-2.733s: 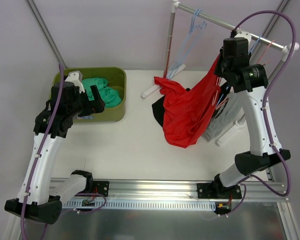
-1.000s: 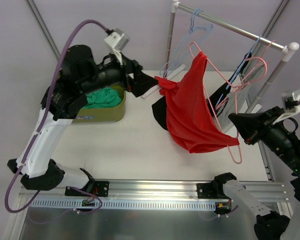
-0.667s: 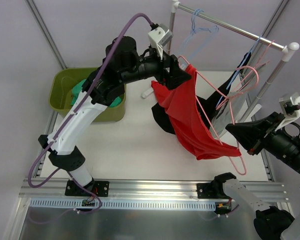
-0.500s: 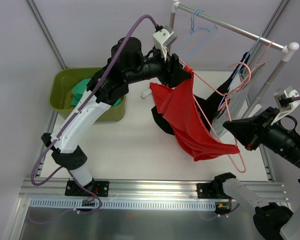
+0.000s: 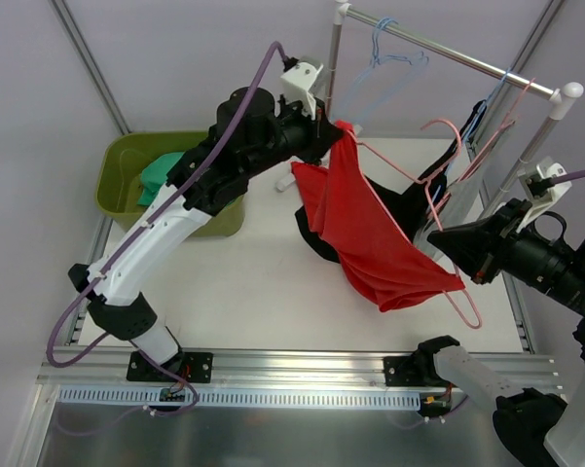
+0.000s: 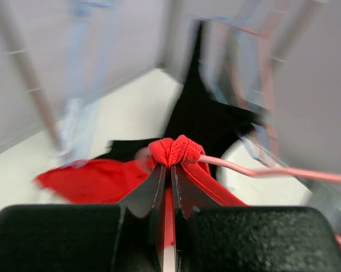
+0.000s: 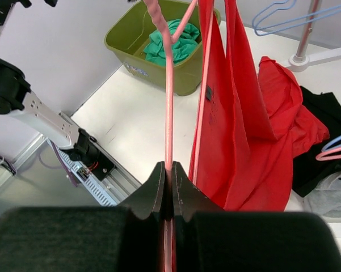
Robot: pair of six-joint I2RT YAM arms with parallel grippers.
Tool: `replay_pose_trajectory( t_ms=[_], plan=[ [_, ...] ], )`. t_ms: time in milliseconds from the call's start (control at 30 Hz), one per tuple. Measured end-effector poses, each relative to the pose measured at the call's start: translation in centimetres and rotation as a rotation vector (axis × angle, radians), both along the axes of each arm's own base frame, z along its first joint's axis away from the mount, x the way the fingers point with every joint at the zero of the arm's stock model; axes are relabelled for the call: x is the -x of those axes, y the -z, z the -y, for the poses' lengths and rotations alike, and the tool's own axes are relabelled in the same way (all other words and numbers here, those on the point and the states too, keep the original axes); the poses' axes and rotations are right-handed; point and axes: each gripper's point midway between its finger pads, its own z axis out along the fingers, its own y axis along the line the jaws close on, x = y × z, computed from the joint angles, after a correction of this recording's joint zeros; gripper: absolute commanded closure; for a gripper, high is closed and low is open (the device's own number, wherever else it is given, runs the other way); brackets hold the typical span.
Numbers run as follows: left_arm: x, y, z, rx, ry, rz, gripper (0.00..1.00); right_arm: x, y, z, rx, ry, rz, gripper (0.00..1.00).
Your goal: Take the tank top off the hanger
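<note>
The red tank top point(image 5: 370, 233) hangs stretched between my two arms above the table, still on the pink hanger point(image 5: 467, 309). My left gripper point(image 5: 337, 132) is shut on its bunched strap point(image 6: 176, 150), right where the pink hanger wire point(image 6: 261, 170) leaves the cloth. At the right, my right gripper point(image 5: 440, 237) is shut on the hanger wire point(image 7: 168, 85), with the tank top point(image 7: 244, 147) draped just beside its fingers. In the left wrist view the left gripper point(image 6: 171, 165) pinches red cloth. The right gripper point(image 7: 169, 167) pinches only wire.
A green bin point(image 5: 117, 175) holding green cloth point(image 5: 156, 173) stands at the back left. A black garment point(image 5: 316, 233) lies on the table under the tank top. The rack rail point(image 5: 438, 44) carries light blue hangers point(image 5: 389, 49); its post point(image 5: 331, 68) stands close behind the left gripper.
My left arm swung from the bin to the tank top's upper strap and shut on it, then drew it slightly left. The right arm keeps holding the hanger off the rail.
</note>
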Motion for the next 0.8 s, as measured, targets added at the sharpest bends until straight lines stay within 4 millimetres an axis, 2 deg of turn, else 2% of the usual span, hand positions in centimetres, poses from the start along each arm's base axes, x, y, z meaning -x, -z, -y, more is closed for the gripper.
replay_pose_trajectory(
  t_ms=[67,200,333,400,467,533,600,667,800],
  plan=[
    [-1.6,0.5,-3.0,-0.015,-0.182,-0.001,1.00,0.1,0.2,-0.3,0.017,-0.033,0.009,1.00],
    [-3.1,0.2,-9.8,-0.012,-0.482,0.004,1.00,1.4,0.1,-1.1,0.038,-0.136,0.060,1.00],
    [-2.0,-2.3,-15.1,0.048,-0.641,0.041,1.00,2.7,-0.9,-1.8,0.031,-0.222,0.134,1.00],
    [-0.9,-3.1,-16.7,0.079,-0.655,0.056,1.00,2.6,-1.5,-2.1,0.012,-0.240,0.175,1.00],
    [0.6,-3.2,-17.6,0.095,-0.623,0.062,1.00,1.8,-2.0,-2.6,-0.026,-0.242,0.230,1.00],
    [2.5,-2.9,-17.3,0.104,-0.510,0.067,1.00,0.6,-2.3,-3.2,-0.090,-0.233,0.268,1.00],
    [4.9,-2.1,-16.0,0.102,-0.346,0.062,1.00,-0.9,-3.5,-3.9,-0.178,-0.226,0.318,1.00],
    [8.2,-1.4,-13.8,0.103,-0.120,0.050,1.00,-2.3,-5.6,-4.7,-0.263,-0.233,0.376,1.00],
    [14.9,1.3,-9.9,0.100,0.307,-0.044,1.00,-5.5,-12.1,-6.3,-0.480,-0.287,0.521,1.00]
  ],
)
